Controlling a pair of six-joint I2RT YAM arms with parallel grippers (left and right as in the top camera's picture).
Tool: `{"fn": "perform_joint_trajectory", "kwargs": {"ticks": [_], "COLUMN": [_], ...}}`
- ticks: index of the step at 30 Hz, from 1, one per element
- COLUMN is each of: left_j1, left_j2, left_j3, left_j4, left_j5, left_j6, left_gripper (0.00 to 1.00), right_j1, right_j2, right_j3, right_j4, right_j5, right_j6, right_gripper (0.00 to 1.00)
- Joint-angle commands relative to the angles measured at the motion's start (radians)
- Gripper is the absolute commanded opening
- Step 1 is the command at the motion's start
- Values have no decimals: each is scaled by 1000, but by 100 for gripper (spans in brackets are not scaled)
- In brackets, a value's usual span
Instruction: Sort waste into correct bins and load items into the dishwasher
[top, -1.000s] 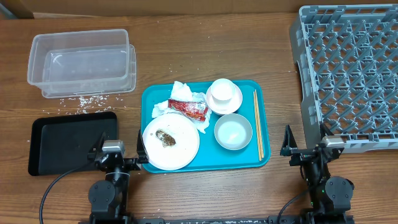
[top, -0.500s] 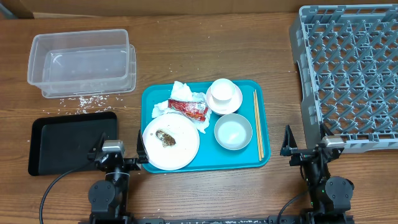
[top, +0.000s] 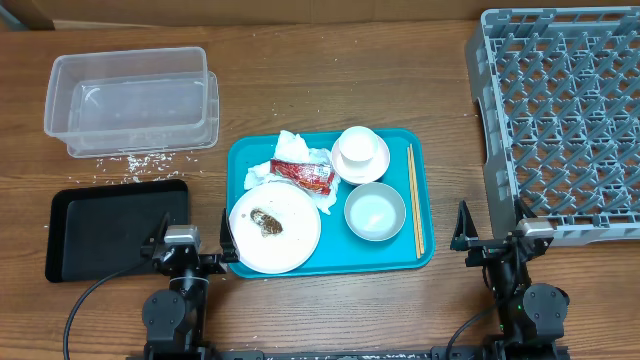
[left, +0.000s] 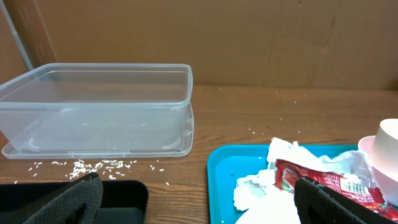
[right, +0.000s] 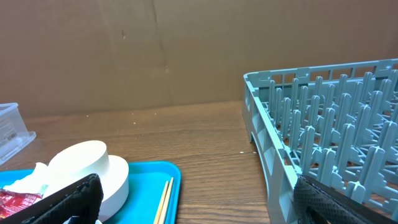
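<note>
On the teal tray (top: 400, 258) lie a white plate (top: 290, 240) with a brown food scrap (top: 268, 223), a crumpled napkin (top: 292, 146), a red wrapper (top: 304, 175), an upturned white cup (top: 360, 152), a white bowl (top: 375, 211) and chopsticks (top: 414, 200). Rice grains (top: 135, 160) are scattered by the clear tub (top: 132, 98); the black tray (top: 110, 228) lies in front of it. The grey dish rack (top: 565, 110) stands at the right. My left gripper (top: 192, 252) rests open near the table's front, empty. My right gripper (top: 492, 238) is open too, beside the rack's front corner.
Brown cardboard walls (left: 249, 37) close off the back of the wooden table. The rack's near wall (right: 273, 155) shows between my right gripper's fingers. Bare wood (right: 205, 134) lies between the teal tray and the rack.
</note>
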Motion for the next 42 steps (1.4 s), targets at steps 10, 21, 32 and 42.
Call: {"fn": "perform_joint_trajectory", "kwargs": {"ticks": [10,21,32,42], "left_j1": [4,4,4,4], "left_j2": [-10,-10,-10,-10], "left_j3": [-7,-7,-7,-7], "left_j4": [5,5,8,19], "left_j5": [11,11,2,-116], "left_j6": [26,26,37,71], "left_gripper": [100,100,100,100], "right_j1": [-3,-3,-3,-3], "right_j2": [-8,-8,-8,-8], "right_j3": [-10,-10,-10,-10], "right_j4": [6,6,6,6], "right_j5": [5,5,5,5], "right_j6": [2,2,1,2], "right_gripper": [100,100,100,100]}}
